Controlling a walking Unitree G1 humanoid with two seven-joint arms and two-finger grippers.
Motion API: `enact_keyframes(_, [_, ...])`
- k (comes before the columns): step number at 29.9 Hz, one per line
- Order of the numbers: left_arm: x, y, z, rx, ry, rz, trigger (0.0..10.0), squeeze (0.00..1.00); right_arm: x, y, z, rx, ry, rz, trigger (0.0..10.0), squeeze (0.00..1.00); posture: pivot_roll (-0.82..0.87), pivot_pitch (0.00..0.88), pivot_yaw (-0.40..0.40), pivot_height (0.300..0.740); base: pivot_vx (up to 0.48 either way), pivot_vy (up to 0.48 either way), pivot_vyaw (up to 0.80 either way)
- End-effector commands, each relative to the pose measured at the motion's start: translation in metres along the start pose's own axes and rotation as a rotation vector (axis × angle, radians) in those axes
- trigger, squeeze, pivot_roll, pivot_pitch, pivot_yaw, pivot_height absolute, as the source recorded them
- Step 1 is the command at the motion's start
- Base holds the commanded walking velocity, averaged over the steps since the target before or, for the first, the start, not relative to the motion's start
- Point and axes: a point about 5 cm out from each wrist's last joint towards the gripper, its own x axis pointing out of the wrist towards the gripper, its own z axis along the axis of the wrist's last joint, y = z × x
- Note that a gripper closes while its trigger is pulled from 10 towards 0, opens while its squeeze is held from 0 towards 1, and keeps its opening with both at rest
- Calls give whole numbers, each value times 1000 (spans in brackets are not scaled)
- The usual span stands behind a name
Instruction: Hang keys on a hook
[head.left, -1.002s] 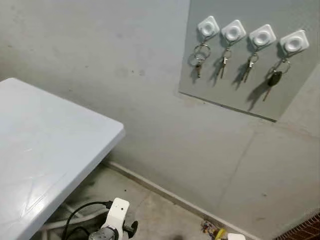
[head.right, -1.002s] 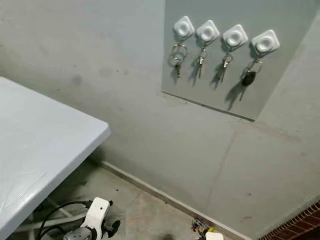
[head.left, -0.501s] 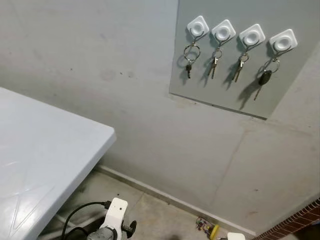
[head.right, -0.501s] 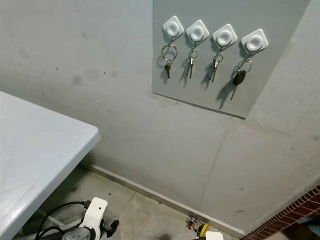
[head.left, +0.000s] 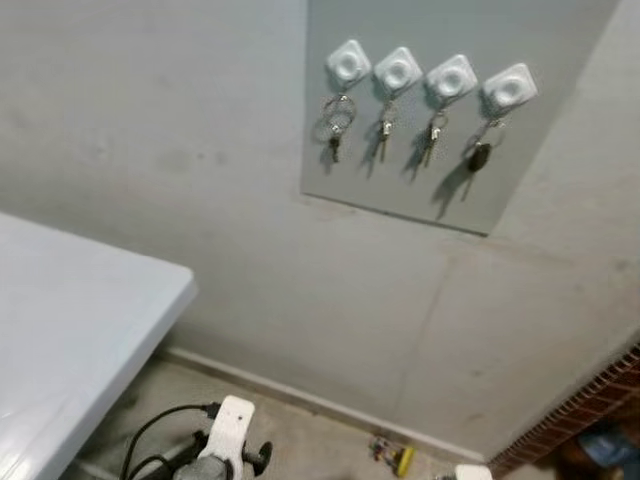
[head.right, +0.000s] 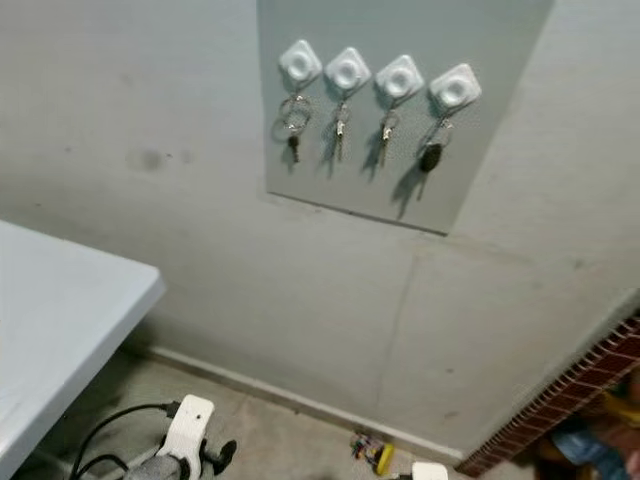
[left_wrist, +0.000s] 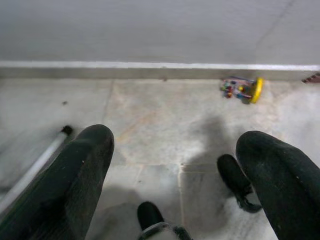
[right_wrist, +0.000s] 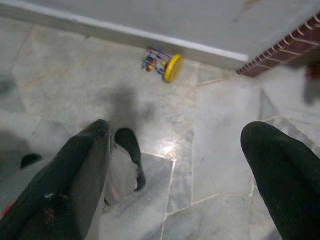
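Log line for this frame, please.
hooks: all four hold keys | left tool: open, empty, low | right tool: open, empty, low

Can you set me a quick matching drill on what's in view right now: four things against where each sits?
Things:
1. black-headed key
2. white table
3. yellow toy
4. brick edge

Places:
A. on the floor by the wall
B. on the hook farthest right
C. low on the robot's right
D. on the robot's left

Pairs: 1-B, 2-D, 3-A, 4-C
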Motion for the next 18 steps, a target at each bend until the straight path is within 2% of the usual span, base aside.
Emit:
enact_keyframes(1, [0,3,1,2,-1,11,10000,0,0,-1,-2,0,11,1,10000,0,-29,0,4,740,0,0,-706])
enact_keyframes(4, [0,3,1,-1,0,11,10000,0,0,-1,-2,0,11,-1,10000,0,-29,0,4,740,0,0,-663])
enact_keyframes(18, [-1,3,-1,8,2,8,10000,0,-1,-1,-2,-9,5,2,10000,0,-27,0,0,740,0,0,0])
